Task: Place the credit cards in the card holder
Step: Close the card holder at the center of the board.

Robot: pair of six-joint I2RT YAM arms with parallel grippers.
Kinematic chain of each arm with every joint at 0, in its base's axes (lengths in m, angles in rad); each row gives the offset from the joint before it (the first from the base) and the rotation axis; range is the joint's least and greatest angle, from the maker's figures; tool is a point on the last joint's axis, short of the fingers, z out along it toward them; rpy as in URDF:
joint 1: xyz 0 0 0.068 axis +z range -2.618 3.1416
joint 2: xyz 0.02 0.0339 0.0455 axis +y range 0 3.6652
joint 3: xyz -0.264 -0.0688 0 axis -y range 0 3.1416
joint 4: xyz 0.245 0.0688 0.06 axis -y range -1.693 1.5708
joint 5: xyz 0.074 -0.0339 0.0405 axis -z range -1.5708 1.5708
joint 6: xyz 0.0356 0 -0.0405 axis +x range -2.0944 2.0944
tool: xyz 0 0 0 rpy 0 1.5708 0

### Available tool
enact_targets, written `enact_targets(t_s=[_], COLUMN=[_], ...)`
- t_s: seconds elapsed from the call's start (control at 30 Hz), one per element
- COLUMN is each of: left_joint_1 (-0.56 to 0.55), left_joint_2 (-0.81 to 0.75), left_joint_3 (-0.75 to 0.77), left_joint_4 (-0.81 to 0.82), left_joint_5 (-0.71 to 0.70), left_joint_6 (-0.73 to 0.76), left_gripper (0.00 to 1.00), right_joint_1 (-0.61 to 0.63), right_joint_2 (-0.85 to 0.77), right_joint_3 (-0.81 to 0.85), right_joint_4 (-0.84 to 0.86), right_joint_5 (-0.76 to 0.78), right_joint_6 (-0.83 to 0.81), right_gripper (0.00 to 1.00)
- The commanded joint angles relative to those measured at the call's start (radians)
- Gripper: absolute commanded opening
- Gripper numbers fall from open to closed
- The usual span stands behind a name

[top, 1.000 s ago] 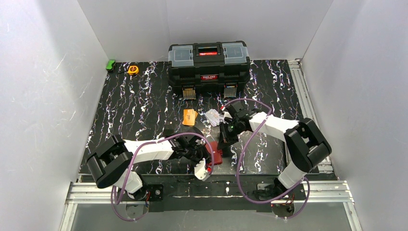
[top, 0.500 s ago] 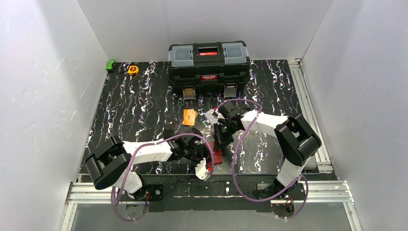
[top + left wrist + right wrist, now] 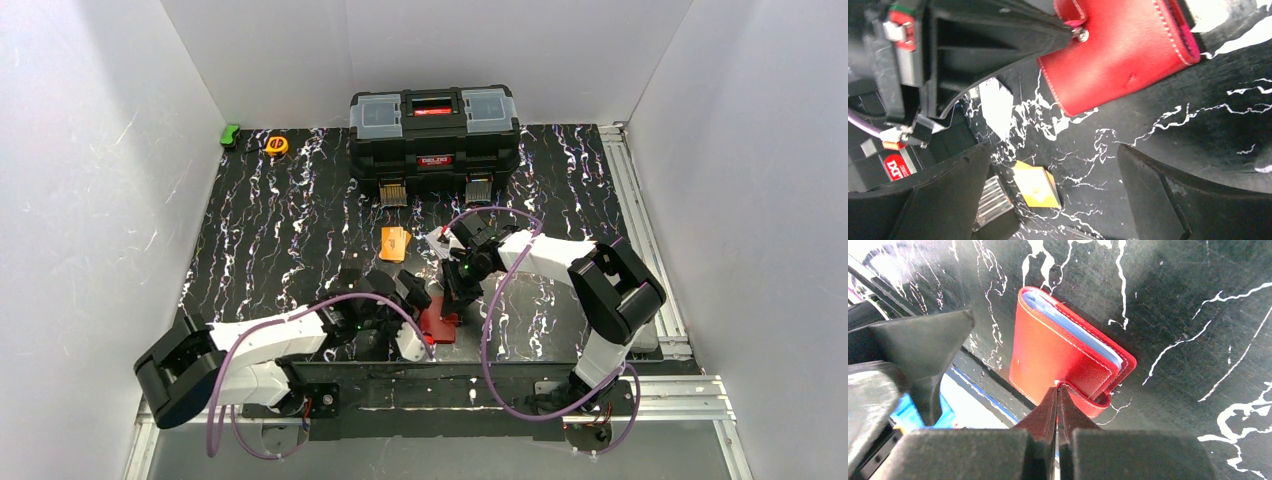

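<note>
Wallet [image 3: 438, 324] lies folded at the lower centre of the overhead frame, my right pincer [image 3: 1057, 402] clamped on its tab [image 3: 1095, 401], my left pincer [image 3: 1053, 150] spread empty beside it. Unpinned, it may drag when I pull, never opening for the cards [image 3: 395, 243].

Left claw [image 3: 1053, 155] agape, right claw [image 3: 1057, 391] tight on card holder [image 3: 1048, 357]

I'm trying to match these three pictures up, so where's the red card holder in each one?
Top external: card holder low centre, between the arms.
Left wrist: card holder upper right.
Right wrist: card holder centre.
Shared landmark: the right gripper, closed at its snap tab.
</note>
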Motion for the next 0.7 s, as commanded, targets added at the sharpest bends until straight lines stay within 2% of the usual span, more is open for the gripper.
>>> enact_targets(t_s=[0.0, 0.1, 0.2, 0.27, 0.37, 0.43, 0.53, 0.63, 0.67], left_joint_1=[0.010, 0.015, 0.029, 0.049, 0.120, 0.155, 0.220, 0.293, 0.323], left_joint_2=[-0.080, -0.126, -0.159, -0.145, -0.102, -0.060, -0.015, -0.029, -0.045], left_joint_3=[0.146, 0.166, 0.098, 0.118, 0.291, 0.396, 0.563, 0.639, 0.626], left_joint_4=[-0.300, -0.328, -0.144, -0.113, -0.278, -0.309, -0.421, -0.498, -0.491], left_joint_5=[-0.027, -0.025, -0.083, -0.102, -0.055, -0.121, -0.157, -0.034, 0.015], left_joint_6=[-0.158, -0.212, -0.238, -0.279, -0.539, -0.759, -0.996, -1.178, -1.218], left_gripper=[0.98, 0.98, 0.98, 0.98, 0.98, 0.98, 0.98, 0.98, 0.90], right_joint_1=[0.007, 0.009, 0.009, 0.009, 0.009, 0.009, 0.010, 0.010, 0.010], right_joint_2=[0.022, 0.019, 0.030, 0.035, 0.035, 0.033, 0.031, 0.030, 0.029], right_joint_3=[-0.029, -0.029, -0.023, -0.019, -0.020, -0.028, -0.037, -0.040, -0.041], right_joint_4=[-0.019, -0.018, -0.017, -0.017, -0.020, -0.018, -0.010, -0.001, 0.000], right_joint_5=[0.041, 0.043, 0.041, 0.041, 0.050, 0.058, 0.066, 0.071, 0.073], right_joint_6=[-0.036, -0.035, -0.038, -0.040, -0.047, -0.049, -0.046, -0.045, -0.044], right_gripper=[0.01, 0.01, 0.01, 0.01, 0.01, 0.01, 0.01, 0.01, 0.01])
